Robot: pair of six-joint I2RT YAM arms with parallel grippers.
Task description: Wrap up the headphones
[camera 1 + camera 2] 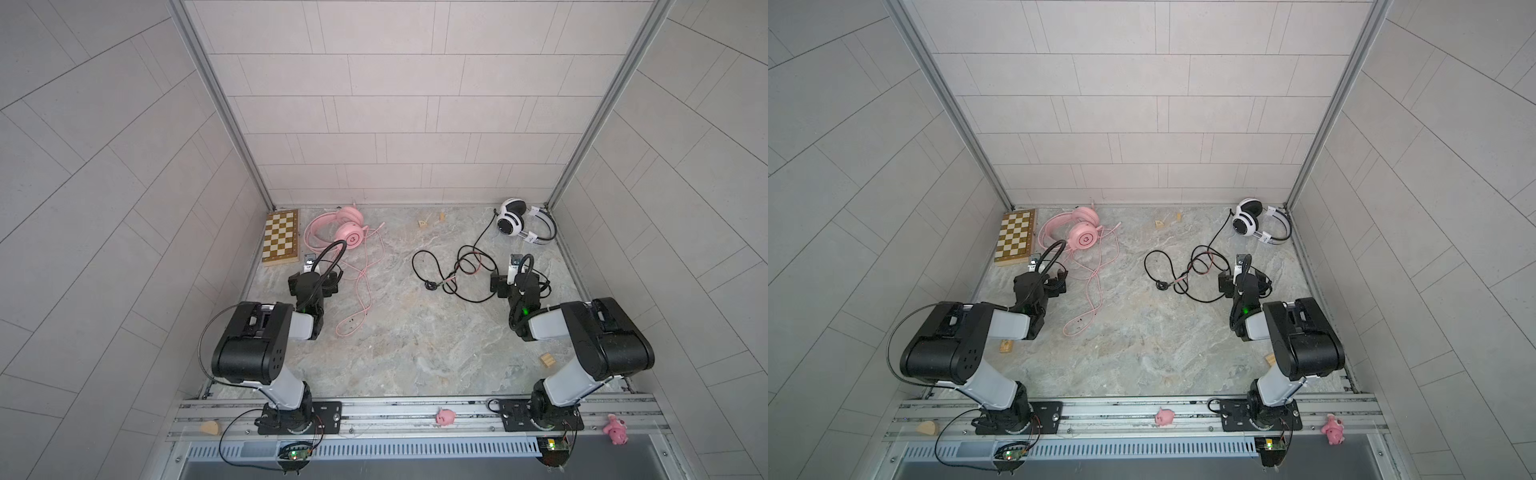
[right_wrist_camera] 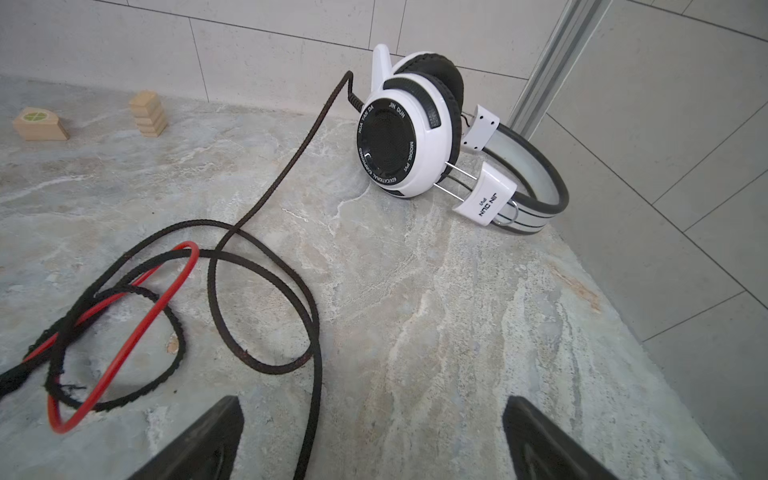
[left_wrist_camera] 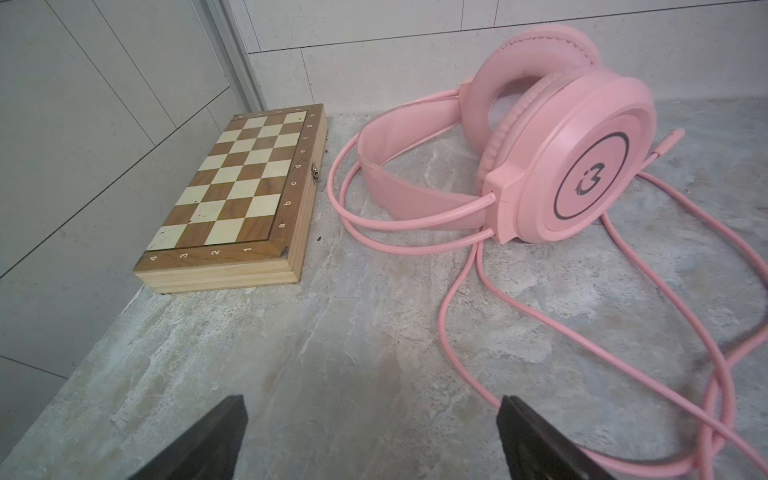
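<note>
The pink headphones [image 1: 345, 230] [image 3: 561, 158] lie at the back left, their pink cable [image 1: 360, 291] [image 3: 623, 332] trailing loose toward the front. My left gripper [image 3: 372, 419] hovers open and empty just short of them; one strand of pink cable runs past one finger. The white headphones [image 1: 519, 222] [image 2: 415, 137] with black pads rest in the back right corner. Their black cable [image 1: 457, 270] [image 2: 266, 291] sprawls in loops, tangled with a red wire [image 2: 145, 324]. My right gripper [image 2: 372, 415] is open and empty, with a black strand on the table below its gap.
A folded wooden chessboard [image 1: 281, 237] [image 3: 245, 187] lies against the left wall beside the pink pair. Small wooden blocks [image 2: 39, 124] [image 2: 148, 114] sit at the back, another block [image 1: 547, 360] at the front right. Pink pig toys [image 1: 445, 417] [image 1: 617, 430] rest on the front rail.
</note>
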